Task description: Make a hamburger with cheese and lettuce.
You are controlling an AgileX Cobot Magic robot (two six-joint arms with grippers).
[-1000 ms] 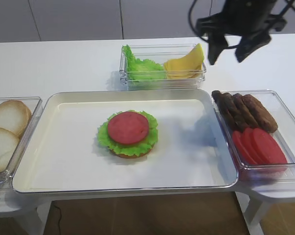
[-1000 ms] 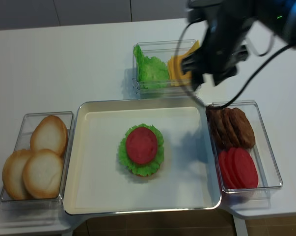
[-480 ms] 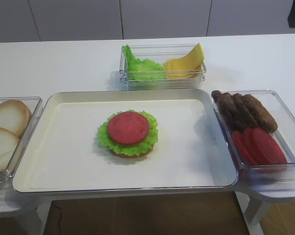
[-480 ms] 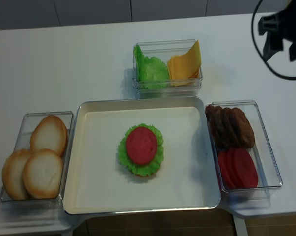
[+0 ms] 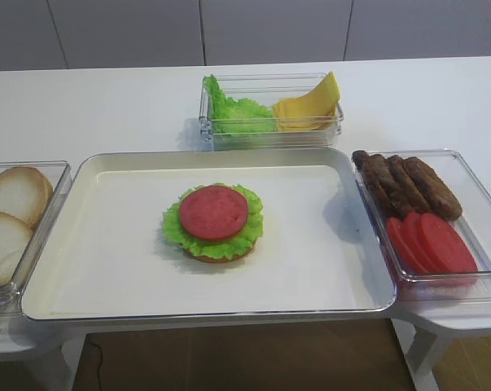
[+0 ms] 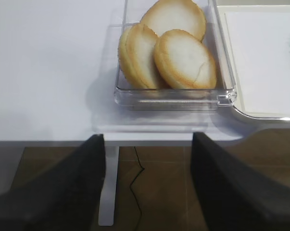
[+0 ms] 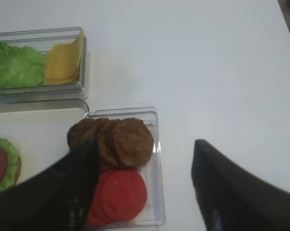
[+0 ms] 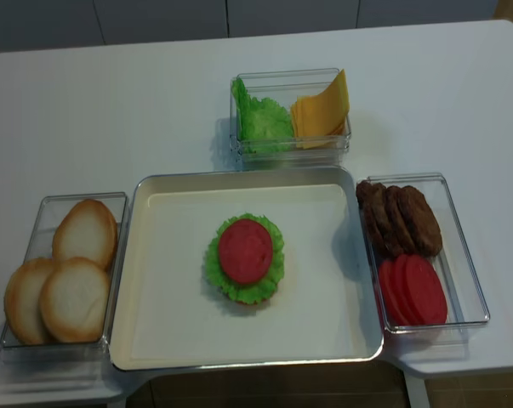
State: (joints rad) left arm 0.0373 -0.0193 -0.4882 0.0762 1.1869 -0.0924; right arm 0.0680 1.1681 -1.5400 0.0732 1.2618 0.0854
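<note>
Your right hand (image 7: 145, 192), jaws apart and empty, hovers by the worktop's right edge; the cheese (image 7: 63, 61) lies far-left of it, nearer than your left.

I find nothing to read anywhere: no lettering, label, brand or number on the clear plastic boxes (image 8: 290, 149), the cream metal-rimmed tray (image 8: 154, 255) or the plain white table (image 8: 111, 102) below me.
</note>
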